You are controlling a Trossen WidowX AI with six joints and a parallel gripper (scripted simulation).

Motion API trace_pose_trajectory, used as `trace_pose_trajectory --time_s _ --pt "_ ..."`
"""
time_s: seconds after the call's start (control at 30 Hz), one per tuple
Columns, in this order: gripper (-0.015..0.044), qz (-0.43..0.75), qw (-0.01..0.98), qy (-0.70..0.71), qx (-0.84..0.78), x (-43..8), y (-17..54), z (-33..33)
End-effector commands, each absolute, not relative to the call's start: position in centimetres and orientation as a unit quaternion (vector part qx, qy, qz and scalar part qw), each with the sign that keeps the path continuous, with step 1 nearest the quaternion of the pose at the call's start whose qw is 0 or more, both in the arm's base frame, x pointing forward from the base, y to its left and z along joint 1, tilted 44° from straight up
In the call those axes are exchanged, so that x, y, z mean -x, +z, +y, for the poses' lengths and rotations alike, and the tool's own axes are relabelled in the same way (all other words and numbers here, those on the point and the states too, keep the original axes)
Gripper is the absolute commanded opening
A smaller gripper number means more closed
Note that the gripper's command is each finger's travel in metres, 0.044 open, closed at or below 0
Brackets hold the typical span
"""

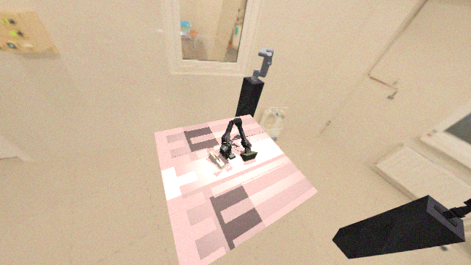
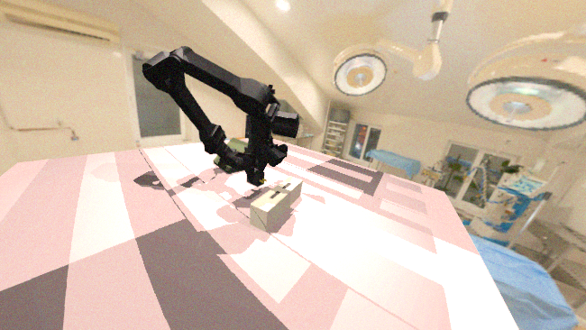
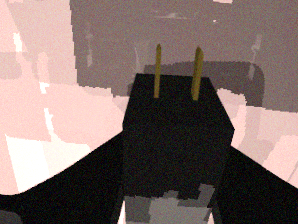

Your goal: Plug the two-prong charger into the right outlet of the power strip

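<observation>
My gripper (image 1: 228,153) (image 2: 256,173) (image 3: 168,141) is shut on the black two-prong charger (image 3: 174,129). Its two brass prongs (image 3: 177,72) point away from the wrist camera, down toward the table. The beige power strip (image 1: 218,159) (image 2: 275,204) lies on the pink patterned table (image 1: 253,203) (image 2: 113,203), with dark slots on its top face. In the exterior view the charger's prong tips (image 2: 260,181) hang just above and beside the strip's far end, not touching it. The strip does not show in the wrist view.
The arm's olive base (image 1: 249,156) (image 2: 230,158) sits just behind the strip. A black camera post (image 1: 250,95) stands at the table's far edge. A black box-shaped stand stands clear of the table's right corner.
</observation>
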State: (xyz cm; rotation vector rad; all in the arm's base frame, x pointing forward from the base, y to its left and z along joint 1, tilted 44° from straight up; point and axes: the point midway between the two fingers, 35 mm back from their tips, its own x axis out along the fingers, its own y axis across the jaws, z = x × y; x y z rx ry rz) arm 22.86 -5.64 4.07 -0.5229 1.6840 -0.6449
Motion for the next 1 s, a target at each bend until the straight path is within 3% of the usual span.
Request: trace_pose_trajectory --time_s 0.0,0.97 --pt "0.0 0.722 0.591 -0.274 0.231 -22.9 4.6 -6.5" --pt "0.0 0.732 0.574 -0.258 0.26 -22.8 6.6 -10.8"
